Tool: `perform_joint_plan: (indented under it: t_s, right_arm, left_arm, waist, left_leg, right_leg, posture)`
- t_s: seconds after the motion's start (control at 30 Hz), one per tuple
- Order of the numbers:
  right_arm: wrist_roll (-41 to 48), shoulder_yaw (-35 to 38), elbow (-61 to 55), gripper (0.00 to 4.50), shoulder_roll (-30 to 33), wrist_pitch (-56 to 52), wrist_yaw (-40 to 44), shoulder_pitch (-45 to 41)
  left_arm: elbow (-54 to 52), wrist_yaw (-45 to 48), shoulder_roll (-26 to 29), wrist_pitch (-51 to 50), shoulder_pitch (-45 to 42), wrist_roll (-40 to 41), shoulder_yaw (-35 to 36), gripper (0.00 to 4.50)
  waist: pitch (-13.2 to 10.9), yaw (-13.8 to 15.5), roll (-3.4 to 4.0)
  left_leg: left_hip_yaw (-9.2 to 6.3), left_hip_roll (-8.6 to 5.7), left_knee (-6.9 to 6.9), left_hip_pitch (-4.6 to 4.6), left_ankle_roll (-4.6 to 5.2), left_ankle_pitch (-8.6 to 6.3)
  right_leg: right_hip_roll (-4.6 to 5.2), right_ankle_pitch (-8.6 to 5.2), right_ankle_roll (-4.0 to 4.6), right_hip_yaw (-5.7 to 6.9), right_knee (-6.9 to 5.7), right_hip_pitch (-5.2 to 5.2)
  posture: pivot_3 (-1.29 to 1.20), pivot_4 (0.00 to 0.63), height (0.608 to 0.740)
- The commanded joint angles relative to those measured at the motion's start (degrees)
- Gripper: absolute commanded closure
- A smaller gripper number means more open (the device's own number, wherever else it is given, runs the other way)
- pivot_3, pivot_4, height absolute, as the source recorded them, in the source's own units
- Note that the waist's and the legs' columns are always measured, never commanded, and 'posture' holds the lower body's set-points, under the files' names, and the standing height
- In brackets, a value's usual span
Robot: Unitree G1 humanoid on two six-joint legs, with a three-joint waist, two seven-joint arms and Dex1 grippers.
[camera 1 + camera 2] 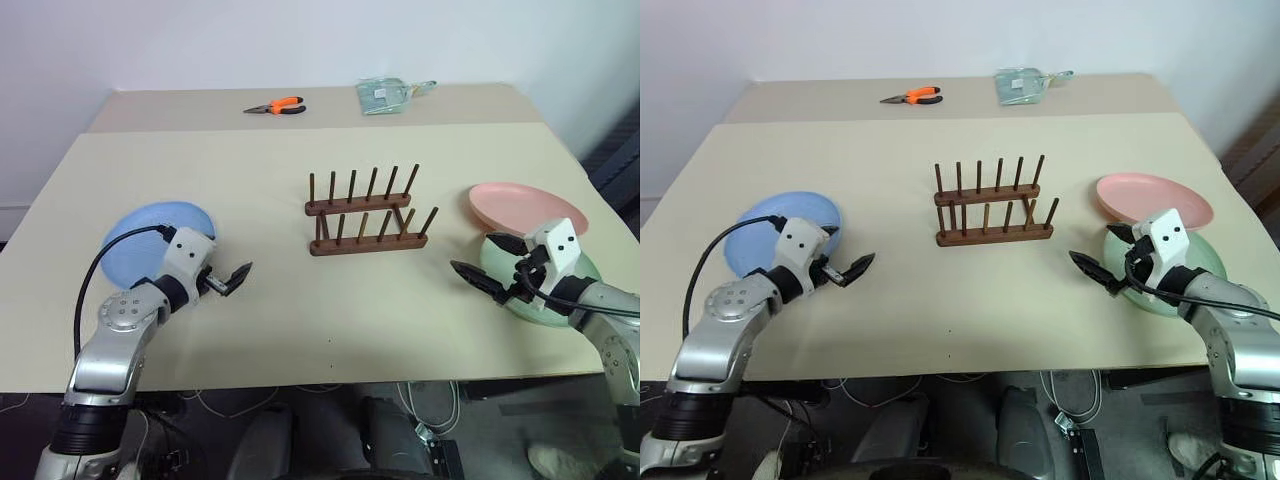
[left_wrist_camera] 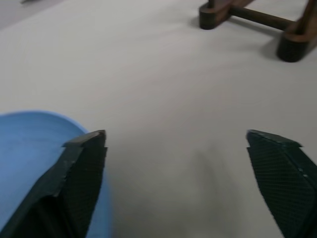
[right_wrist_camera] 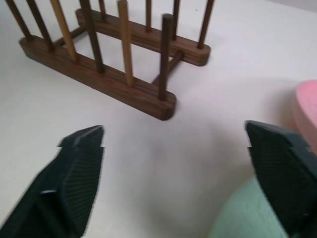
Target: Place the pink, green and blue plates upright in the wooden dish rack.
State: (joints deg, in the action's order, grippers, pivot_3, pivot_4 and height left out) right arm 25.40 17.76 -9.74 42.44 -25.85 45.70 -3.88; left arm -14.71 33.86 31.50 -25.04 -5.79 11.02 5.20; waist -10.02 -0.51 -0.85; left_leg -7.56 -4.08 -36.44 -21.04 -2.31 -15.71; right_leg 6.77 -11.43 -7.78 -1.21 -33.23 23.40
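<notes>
The wooden dish rack [image 1: 365, 215] stands empty at the table's middle, its pegs upright. The blue plate [image 1: 140, 235] lies flat at the left. My left gripper [image 1: 235, 278] hovers open just to the right of its rim, pointing toward the rack, and the left wrist view shows the plate's edge [image 2: 29, 148] beside one finger. At the right the green plate [image 1: 1206, 256] lies flat with the pink plate [image 1: 520, 205] directly behind it. My right gripper [image 1: 475, 258] is open over the green plate's left edge, holding nothing and aimed at the rack [image 3: 99, 74].
Orange-handled pliers [image 1: 278, 106] and a clear plastic packet [image 1: 385, 95] lie on a second table butted against the far edge. Bare tabletop [image 1: 330, 310] stretches between the two grippers in front of the rack. The table's near edge runs just below both arms.
</notes>
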Motion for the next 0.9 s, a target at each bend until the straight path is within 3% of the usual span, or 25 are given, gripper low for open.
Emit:
perform_joint_plan:
  t_s: [0.03,0.3,0.4,0.57,0.73,0.83,0.9]
  right_arm:
    - [-0.69,-0.86,-1.71,0.05,0.52,0.82,-0.40,-1.73]
    - [1.69,-4.41,-4.21,0.05,-0.06,-2.33,1.04,-3.76]
    - [2.10,-5.64,-9.20,0.05,-0.73,-3.45,0.41,-1.25]
    - [-1.34,-7.04,-18.37,0.05,-4.51,-3.62,-7.38,3.97]
    - [-3.03,-7.18,-22.96,0.05,-6.75,-3.43,-11.56,8.67]
    - [-2.99,-5.81,-25.12,0.00,-6.82,-3.34,-12.58,12.17]
    - [-3.37,-5.43,-25.26,0.00,-6.44,-3.08,-12.90,13.37]
  left_arm:
    - [-1.68,0.43,-0.29,0.22,-0.56,0.55,-1.16,0.00]
    - [8.28,8.12,-1.32,3.87,-9.45,-1.32,-11.11,0.00]
    - [17.39,10.66,-3.46,7.39,-16.31,-3.57,-15.34,0.00]
    - [38.31,14.93,-10.54,15.57,-29.81,-7.51,-21.05,0.00]
    - [51.79,18.42,-15.03,21.19,-35.73,-9.09,-21.75,0.00]
    - [56.39,20.45,-17.41,23.37,-37.91,-9.40,-21.83,0.86]
    - [57.02,21.59,-17.62,25.06,-37.99,-9.94,-21.99,1.84]
  waist:
    - [0.00,-0.02,0.00]
    - [0.00,0.30,0.00]
    - [0.00,0.71,0.00]
    - [0.01,1.51,-0.02]
    - [0.02,1.32,-0.03]
    - [0.05,1.35,0.02]
    - [0.06,1.40,0.00]
  left_leg:
    - [0.00,0.00,0.00,0.00,0.00,0.00]
    - [-0.01,-0.03,-0.05,-0.04,0.00,0.00]
    - [-0.01,-0.04,-0.07,-0.07,0.00,0.00]
    - [-0.11,-0.05,-0.27,-0.25,0.00,0.00]
    - [-0.09,-0.14,-0.57,-0.36,0.17,-0.10]
    - [-0.10,-0.11,-0.55,-0.31,0.17,-0.11]
    - [-0.12,-0.12,-0.59,-0.32,0.17,-0.10]
  right_leg:
    - [0.00,0.00,0.00,0.00,0.00,0.00]
    - [0.00,0.07,-0.01,0.03,-0.01,0.01]
    - [0.00,0.12,-0.10,0.03,0.00,0.03]
    - [-0.01,0.14,-0.14,0.16,-0.02,0.06]
    - [0.04,0.15,-0.19,0.14,0.03,0.00]
    - [0.03,0.11,-0.29,0.15,-0.02,0.00]
    - [0.04,0.03,-0.41,0.16,-0.02,-0.04]
  posture:
    - [0.00,0.150,0.740]
    - [0.00,0.150,0.740]
    - [0.00,0.150,0.740]
    - [0.00,0.150,0.740]
    - [0.00,0.150,0.740]
    - [0.00,0.150,0.740]
    - [0.00,0.150,0.740]
